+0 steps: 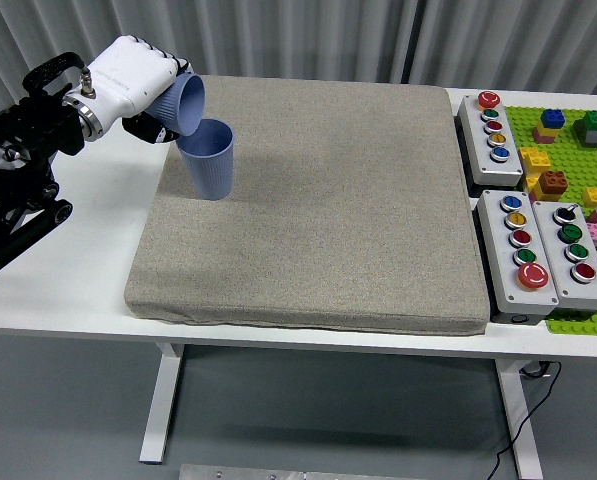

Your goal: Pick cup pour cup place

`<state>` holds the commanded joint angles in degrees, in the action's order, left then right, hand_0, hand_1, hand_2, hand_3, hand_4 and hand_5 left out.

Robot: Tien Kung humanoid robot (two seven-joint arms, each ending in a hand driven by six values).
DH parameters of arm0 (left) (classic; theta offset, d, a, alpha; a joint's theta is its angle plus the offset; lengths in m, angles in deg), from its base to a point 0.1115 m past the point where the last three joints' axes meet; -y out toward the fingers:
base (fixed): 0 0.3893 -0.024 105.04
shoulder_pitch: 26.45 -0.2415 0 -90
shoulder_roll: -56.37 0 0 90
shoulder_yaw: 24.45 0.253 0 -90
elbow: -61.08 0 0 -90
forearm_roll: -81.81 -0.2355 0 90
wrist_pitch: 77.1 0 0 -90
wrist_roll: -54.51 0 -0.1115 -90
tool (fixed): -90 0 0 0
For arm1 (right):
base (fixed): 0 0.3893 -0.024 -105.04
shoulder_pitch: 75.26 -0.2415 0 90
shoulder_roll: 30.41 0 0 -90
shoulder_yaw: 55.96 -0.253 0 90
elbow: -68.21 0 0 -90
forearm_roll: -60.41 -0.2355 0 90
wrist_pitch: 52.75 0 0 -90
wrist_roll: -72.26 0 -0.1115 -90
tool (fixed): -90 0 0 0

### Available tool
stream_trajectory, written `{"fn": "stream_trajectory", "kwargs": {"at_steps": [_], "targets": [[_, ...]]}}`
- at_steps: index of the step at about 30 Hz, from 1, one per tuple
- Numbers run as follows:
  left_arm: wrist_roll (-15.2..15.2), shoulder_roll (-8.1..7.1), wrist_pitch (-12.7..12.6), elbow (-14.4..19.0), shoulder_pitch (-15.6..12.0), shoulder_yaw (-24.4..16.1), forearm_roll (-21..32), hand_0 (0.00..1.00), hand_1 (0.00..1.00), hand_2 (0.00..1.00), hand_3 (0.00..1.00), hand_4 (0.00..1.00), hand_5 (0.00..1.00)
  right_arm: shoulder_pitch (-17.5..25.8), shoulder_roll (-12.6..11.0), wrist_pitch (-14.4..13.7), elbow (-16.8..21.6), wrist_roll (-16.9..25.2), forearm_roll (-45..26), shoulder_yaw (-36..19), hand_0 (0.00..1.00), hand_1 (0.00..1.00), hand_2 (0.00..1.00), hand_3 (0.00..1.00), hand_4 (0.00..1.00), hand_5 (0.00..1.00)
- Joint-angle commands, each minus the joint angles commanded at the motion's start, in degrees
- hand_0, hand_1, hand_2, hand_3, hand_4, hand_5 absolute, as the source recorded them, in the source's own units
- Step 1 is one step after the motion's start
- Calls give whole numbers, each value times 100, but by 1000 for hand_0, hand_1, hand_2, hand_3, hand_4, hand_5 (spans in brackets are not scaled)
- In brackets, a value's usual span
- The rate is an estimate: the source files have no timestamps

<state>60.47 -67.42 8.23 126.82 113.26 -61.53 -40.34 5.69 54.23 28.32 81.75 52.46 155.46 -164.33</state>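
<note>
Three button boxes (530,250) flank the mat (313,200), rightward.

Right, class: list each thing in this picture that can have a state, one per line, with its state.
Left robot hand: shut on the held cup.
Held cup: tipped on its side, mouth over the standing cup.
Standing cup: upright on the grey mat, open-topped.
Button boxes: lying flat on the table, untouched.
Toy bricks: on the green baseplate.

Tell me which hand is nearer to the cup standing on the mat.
Left. The left hand holds a tilted cup just above and left of the standing cup. The right hand is not in view.
</note>
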Motion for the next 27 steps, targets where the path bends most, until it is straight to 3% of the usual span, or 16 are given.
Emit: {"fn": "stream_trajectory", "kwargs": {"at_steps": [11,20,27], "targets": [[-107,-68,-194,261,-365,-443,434,568,499,507,513,845,203,45,11,16,2,-1,30,-34,639,604,510,589,2,2],[-614,44,-925,527,-1103,-1580,2371,570,499,506,510,847,206,47,23,19,0,7,29,-58,639,604,510,589,2,2],[-1314,180,-1338,833,-1877,-2747,3997,574,502,509,506,848,204,82,45,36,-3,22,51,-82,641,604,510,589,2,2]]}}
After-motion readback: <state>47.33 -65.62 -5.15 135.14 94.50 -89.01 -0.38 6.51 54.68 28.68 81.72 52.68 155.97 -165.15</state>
